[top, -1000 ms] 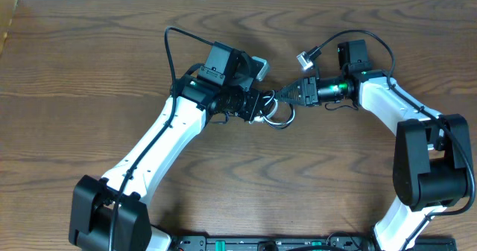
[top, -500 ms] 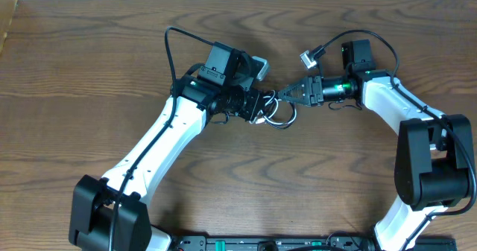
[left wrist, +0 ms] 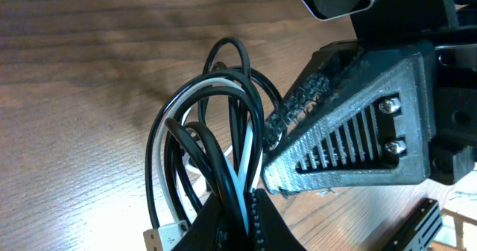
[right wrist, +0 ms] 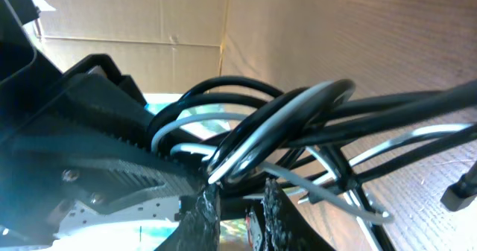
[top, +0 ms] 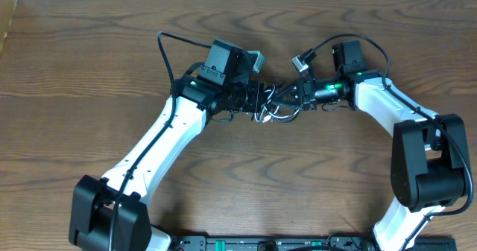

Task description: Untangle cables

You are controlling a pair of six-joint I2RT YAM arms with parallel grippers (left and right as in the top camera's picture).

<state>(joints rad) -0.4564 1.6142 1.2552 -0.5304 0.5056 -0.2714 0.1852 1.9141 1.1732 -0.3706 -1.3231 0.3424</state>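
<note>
The cables (top: pixel 277 111) are a tangled bunch of black and white loops between my two grippers, at the table's upper middle. My left gripper (top: pixel 262 102) is shut on the bunch; in the left wrist view the black and white cords (left wrist: pixel 216 132) run between its fingers (left wrist: pixel 242 225), with a white USB plug (left wrist: pixel 170 237) beside them. My right gripper (top: pixel 289 96) meets the bunch from the right. In the right wrist view its fingers (right wrist: pixel 240 210) are nearly together with a black cord across the gap, under several loops (right wrist: pixel 261 128).
The wooden table (top: pixel 89 72) lies all around. A thick black cord (top: pixel 165 46) arcs up from the left arm. Another black cord with a small silver camera (top: pixel 300 59) loops over the right wrist. A dark rail (top: pixel 268 243) runs along the front edge.
My right gripper has moved left, closing in on the bunch. The left gripper has shifted slightly up, and the loops now sit tighter between the two.
</note>
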